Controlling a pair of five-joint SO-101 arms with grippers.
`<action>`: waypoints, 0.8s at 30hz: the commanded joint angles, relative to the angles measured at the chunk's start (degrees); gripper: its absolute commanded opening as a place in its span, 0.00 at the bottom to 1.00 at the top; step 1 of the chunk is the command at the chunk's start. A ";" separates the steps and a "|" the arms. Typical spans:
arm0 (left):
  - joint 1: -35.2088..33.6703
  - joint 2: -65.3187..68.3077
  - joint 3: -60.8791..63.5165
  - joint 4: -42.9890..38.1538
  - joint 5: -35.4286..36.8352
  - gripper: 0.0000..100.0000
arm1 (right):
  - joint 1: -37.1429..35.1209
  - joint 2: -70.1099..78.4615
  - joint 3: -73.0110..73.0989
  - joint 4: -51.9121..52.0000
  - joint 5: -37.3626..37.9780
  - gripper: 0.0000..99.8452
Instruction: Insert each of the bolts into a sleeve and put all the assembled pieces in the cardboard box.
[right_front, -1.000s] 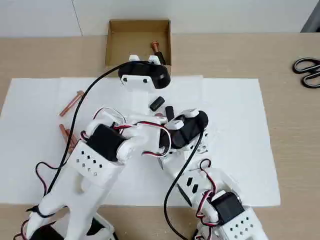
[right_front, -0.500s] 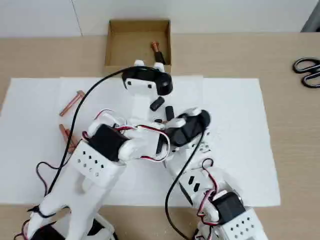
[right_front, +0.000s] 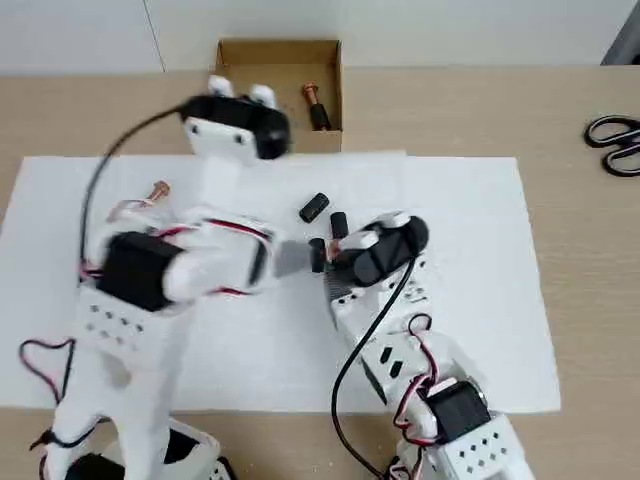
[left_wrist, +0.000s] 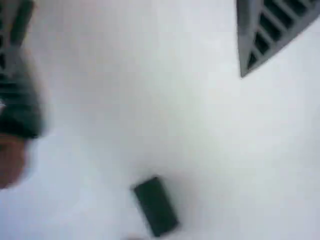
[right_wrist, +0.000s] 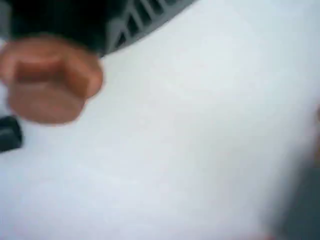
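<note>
The cardboard box (right_front: 275, 48) at the back holds one bolt in a black sleeve (right_front: 314, 106). My left arm's head (right_front: 236, 128) hangs over the box's front left corner. My left gripper (left_wrist: 145, 65) is open, its grey fingers (left_wrist: 272, 35) wide apart above the paper and a loose sleeve (left_wrist: 156, 206). Three black sleeves (right_front: 313, 207) (right_front: 338, 222) lie mid-sheet. A copper bolt (right_front: 158, 190) lies at the left. My right gripper (right_front: 320, 252) sits beside the sleeves, shut on a bolt whose blurred copper head (right_wrist: 50, 80) juts out below a finger.
White paper (right_front: 470, 270) covers most of the wooden table. Scissors (right_front: 615, 140) lie at the far right edge. The left arm's body (right_front: 140, 280) covers the sheet's left part. A sleeve (right_wrist: 7, 137) shows at the right wrist view's edge.
My left arm has swung left, away from the box's front right corner toward its left corner. The right arm has barely moved.
</note>
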 joint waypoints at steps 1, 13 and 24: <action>-5.63 -0.79 -3.30 0.53 -3.43 0.27 | 1.36 -0.22 -1.05 -1.01 0.18 0.00; -23.74 -0.70 -3.30 0.26 -5.10 0.27 | 5.76 27.12 -28.22 -1.54 0.09 0.00; -24.62 -0.70 -2.95 0.53 -5.10 0.27 | 8.31 86.02 -82.99 -13.49 0.18 0.00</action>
